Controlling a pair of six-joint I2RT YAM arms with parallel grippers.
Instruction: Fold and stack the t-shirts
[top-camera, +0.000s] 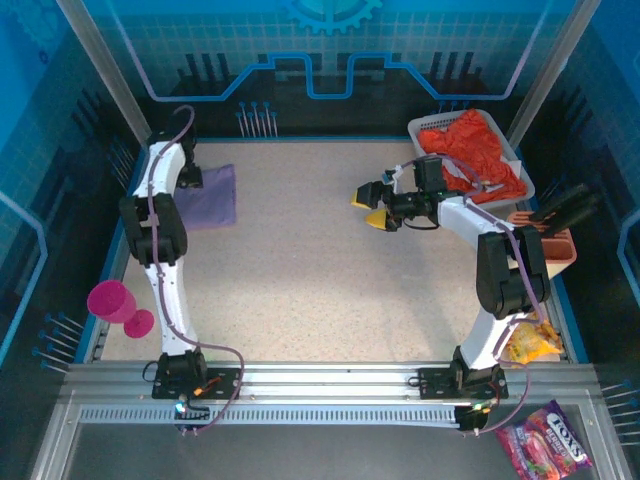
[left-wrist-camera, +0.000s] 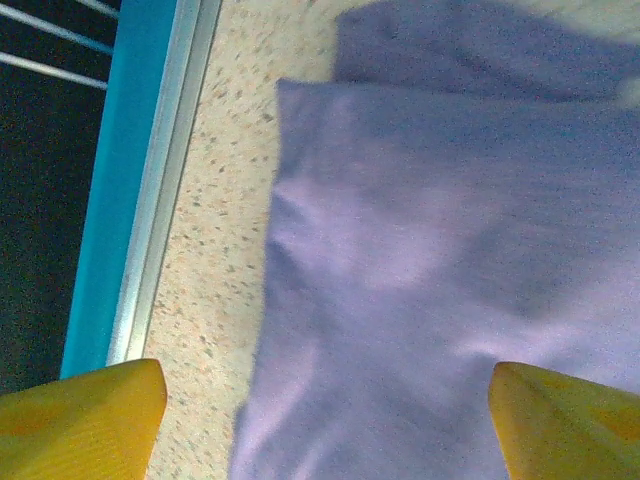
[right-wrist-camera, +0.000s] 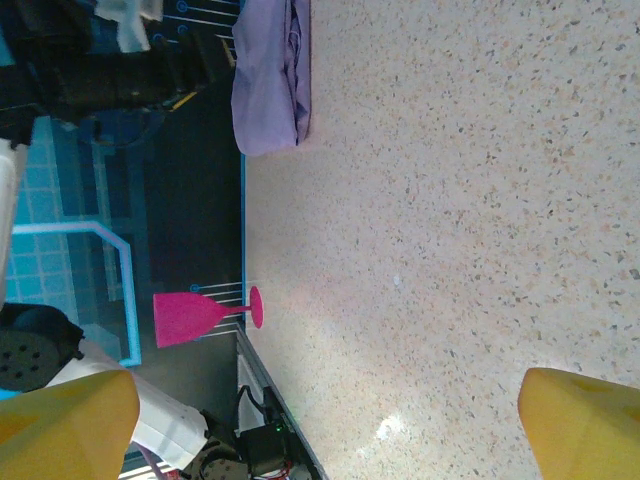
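Note:
The lavender t-shirt (top-camera: 212, 195) lies folded on the table at the far left, near the edge. My left gripper (left-wrist-camera: 325, 430) hovers just above it, open. Its yellow fingertips (left-wrist-camera: 80, 420) straddle the cloth (left-wrist-camera: 450, 250) without holding it. The orange-red t-shirt (top-camera: 475, 150) lies crumpled in the white basket (top-camera: 425, 128) at the back right. My right gripper (top-camera: 375, 205) hangs open over bare table left of the basket, with nothing between its fingers (right-wrist-camera: 585, 420). In the right wrist view the folded lavender shirt (right-wrist-camera: 272, 70) shows at the far table edge.
A pink plastic goblet (top-camera: 115, 302) stands at the table's left edge beside the left arm. A brown tray (top-camera: 560, 250) and a yellow snack bag (top-camera: 530, 342) sit on the right side. A candy bag (top-camera: 548, 445) lies off the table at the front right.

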